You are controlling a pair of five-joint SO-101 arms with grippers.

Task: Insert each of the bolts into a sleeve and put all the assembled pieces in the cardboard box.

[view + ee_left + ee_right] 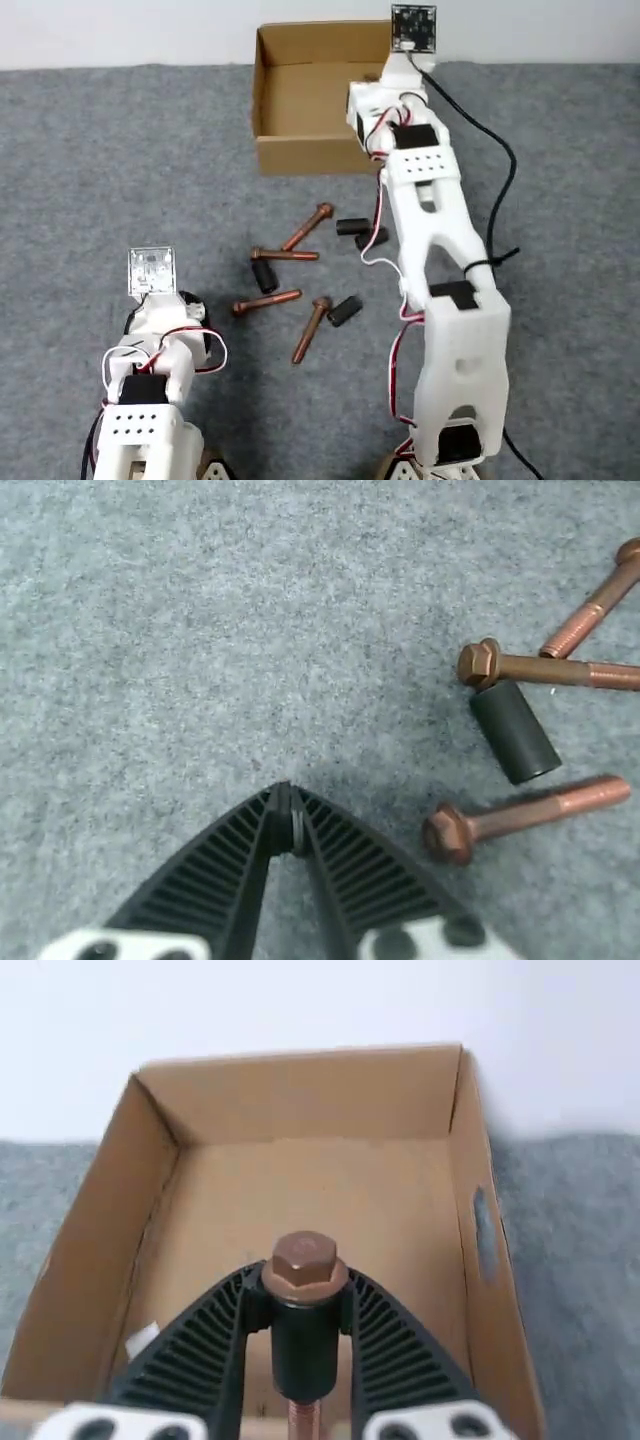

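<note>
Right gripper: clamped on a black sleeve with a copper bolt through it, the hex head seated on top and the threaded shank showing below; the piece hangs upright over the near side of the box
Cardboard box: open-topped, at the far edge of the table; its floor looks bare except for a pale scrap near one corner, too small to identify
Left gripper: jaws pressed together with nothing between them, low over the grey mat, near the loose parts
Loose bolts: four lie scattered on the mat between the arms
Loose sleeves: probably four, though two sit right beside the right arm and are partly hidden, so the count is uncertain
Step in hand: judged to be placing this assembled piece in the box
Doing it well: bring the piece further past the near wall and down close to the box floor before letting go; keep it upright so the head holds the bolt seated in the sleeve; open the fingers gently, since a drop from height could knock the bolt out
</note>
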